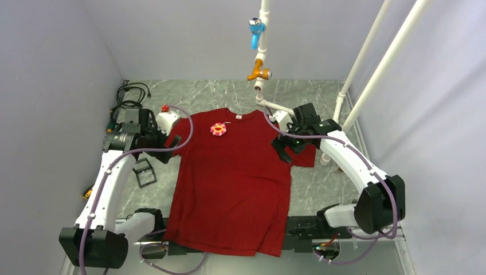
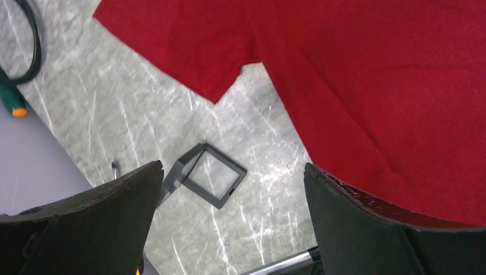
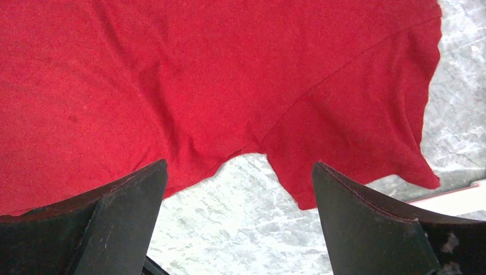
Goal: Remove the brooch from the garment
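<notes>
The red T-shirt lies flat on the marble table, collar at the far side with a small white label. A pink flower-shaped brooch is pinned on its upper left chest. My left gripper is open and empty over the shirt's left sleeve; in the left wrist view its jaws stand wide over bare table beside the sleeve. My right gripper is open and empty over the right sleeve; in the right wrist view its jaws straddle the armpit of the shirt.
A black square frame lies on the table left of the shirt, also in the left wrist view. Black cables sit at the far left corner. White pipes with a blue and an orange fitting stand at the back right.
</notes>
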Robot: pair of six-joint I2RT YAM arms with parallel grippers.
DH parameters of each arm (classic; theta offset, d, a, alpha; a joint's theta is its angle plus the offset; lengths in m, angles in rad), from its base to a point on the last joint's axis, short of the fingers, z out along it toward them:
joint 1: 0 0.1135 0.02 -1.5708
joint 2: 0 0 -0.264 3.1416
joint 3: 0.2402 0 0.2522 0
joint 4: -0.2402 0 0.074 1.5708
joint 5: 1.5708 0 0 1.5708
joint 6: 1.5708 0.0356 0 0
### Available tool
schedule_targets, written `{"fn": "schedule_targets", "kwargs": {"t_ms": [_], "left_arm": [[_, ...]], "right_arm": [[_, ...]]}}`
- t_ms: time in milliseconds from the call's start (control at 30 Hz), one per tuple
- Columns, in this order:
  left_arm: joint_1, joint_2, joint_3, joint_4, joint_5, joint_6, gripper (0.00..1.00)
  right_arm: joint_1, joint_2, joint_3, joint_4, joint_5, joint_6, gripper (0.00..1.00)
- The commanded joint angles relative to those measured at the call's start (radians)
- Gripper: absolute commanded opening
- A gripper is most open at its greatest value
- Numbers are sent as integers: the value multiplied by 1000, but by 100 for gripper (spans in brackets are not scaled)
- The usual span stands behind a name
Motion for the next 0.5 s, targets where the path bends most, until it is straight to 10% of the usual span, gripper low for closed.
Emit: {"fn": "schedule_targets", "kwargs": {"t_ms": [0, 467], "left_arm": [[-61, 60, 10, 117, -18, 14, 99], [-128, 504, 199, 152, 129, 100, 98]], "right_arm": [[0, 52, 67, 26, -26, -17, 100], [7, 346, 214, 66, -45, -20, 93]]}}
